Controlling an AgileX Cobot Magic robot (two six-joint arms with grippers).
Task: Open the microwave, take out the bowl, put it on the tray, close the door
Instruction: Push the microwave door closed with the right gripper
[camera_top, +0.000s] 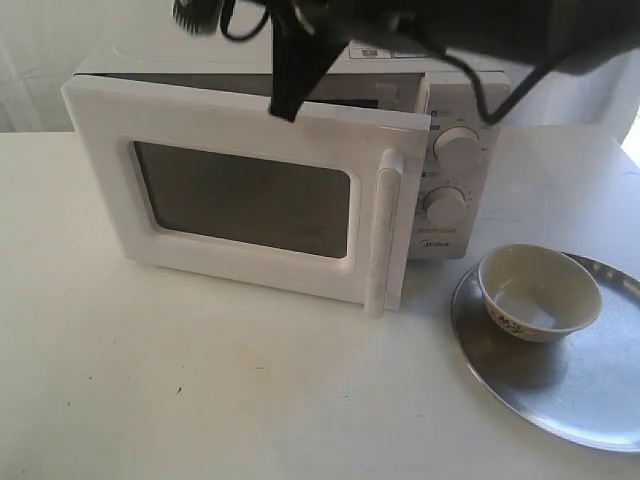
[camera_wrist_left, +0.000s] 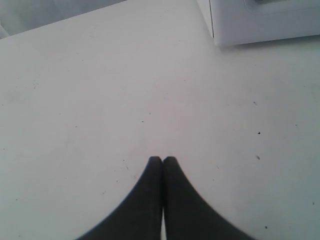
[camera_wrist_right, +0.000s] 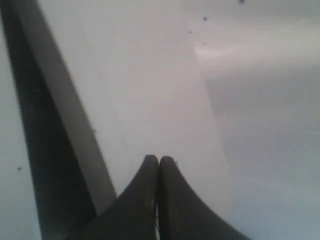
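Observation:
The white microwave (camera_top: 455, 110) stands at the back of the table. Its door (camera_top: 250, 120), with a dark window and a vertical bar handle (camera_top: 385, 230), is swung partly open toward the front. The cream bowl (camera_top: 540, 292) sits upright on the silver tray (camera_top: 590, 400), to the right of the microwave. My right gripper (camera_top: 285, 112) hangs from the dark arm at the top and is shut, its tips at the door's top edge. In the right wrist view the shut right gripper (camera_wrist_right: 159, 159) lies over the white door edge (camera_wrist_right: 150, 90). My left gripper (camera_wrist_left: 162, 159) is shut over bare table.
The white table (camera_top: 200, 380) stretches in front of the door. A corner of the microwave (camera_wrist_left: 260, 22) shows in the left wrist view. The tray runs off the exterior view's right edge. Dark cables hang across the microwave's top.

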